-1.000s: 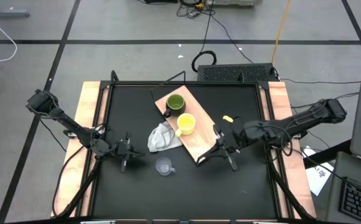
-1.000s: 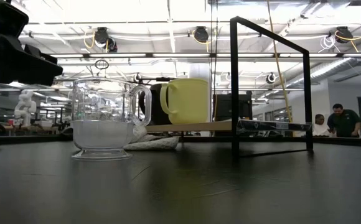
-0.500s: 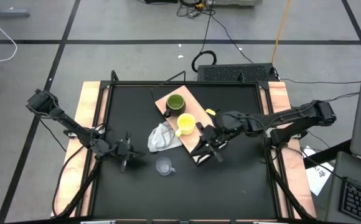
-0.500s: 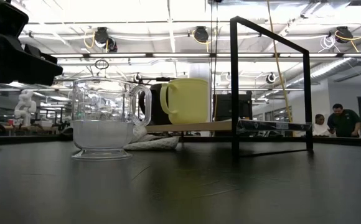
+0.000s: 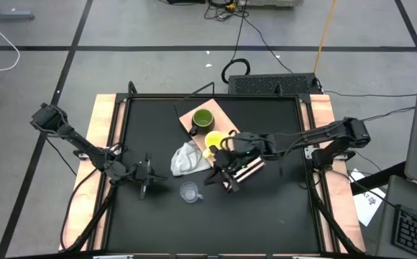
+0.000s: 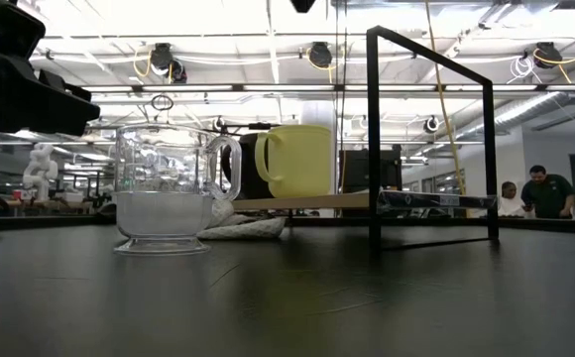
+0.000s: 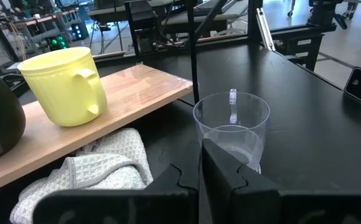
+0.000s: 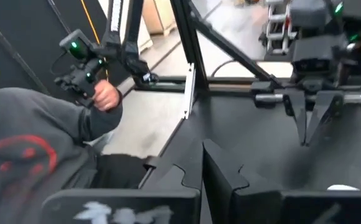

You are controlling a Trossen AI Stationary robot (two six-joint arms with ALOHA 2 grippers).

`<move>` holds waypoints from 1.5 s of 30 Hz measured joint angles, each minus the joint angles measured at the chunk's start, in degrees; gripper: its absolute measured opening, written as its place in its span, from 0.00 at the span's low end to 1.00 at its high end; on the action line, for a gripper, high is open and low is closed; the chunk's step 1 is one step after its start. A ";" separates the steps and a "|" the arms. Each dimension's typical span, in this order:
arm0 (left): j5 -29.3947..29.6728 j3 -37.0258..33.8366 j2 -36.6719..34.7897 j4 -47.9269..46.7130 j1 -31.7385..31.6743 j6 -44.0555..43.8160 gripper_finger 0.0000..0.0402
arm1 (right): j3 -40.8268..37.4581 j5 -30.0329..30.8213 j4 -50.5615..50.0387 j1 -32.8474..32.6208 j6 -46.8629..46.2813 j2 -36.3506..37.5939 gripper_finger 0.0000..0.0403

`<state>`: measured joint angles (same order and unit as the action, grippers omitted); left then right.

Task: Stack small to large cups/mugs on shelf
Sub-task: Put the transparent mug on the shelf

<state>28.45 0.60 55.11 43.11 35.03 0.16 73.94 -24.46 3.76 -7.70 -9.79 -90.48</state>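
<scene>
The right gripper (fingers closed) has swung over the shelf.

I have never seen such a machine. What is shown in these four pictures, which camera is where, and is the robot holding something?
It is a robot with two dark arms at a black table. One camera looks straight down, one sits at table height, and one rides on each wrist.

On the table a wooden shelf carries a dark green mug and a yellow mug. A white cloth lies partly under the shelf, and a clear glass cup stands on the table.

The left gripper waits beside the glass cup, shut and empty. The right gripper is over the shelf near the yellow mug, also shut and holding nothing. The right wrist view also shows a person's hand.
</scene>
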 joint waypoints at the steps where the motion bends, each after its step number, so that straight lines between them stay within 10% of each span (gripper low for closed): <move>1: 0.00 0.00 0.00 0.02 0.00 -0.01 0.05 | 1.22 -0.07 -0.73 -0.02 0.01 -1.18 0.00; 20: -0.02 0.02 0.00 -3.15 0.00 -0.46 0.05 | 20.34 -8.57 -28.71 -0.24 21.73 -18.52 0.00; 34: 0.00 0.02 0.00 -3.04 -0.07 -0.46 0.05 | 20.43 12.11 -26.83 0.79 28.95 -20.02 0.00; 45: 0.00 0.00 0.00 -3.62 -0.07 -0.85 0.05 | 20.41 12.41 -24.30 -1.11 33.94 -24.09 0.14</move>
<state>28.44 0.60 55.11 39.49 34.96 -0.69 94.35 -12.05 -20.54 -8.81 24.15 -114.57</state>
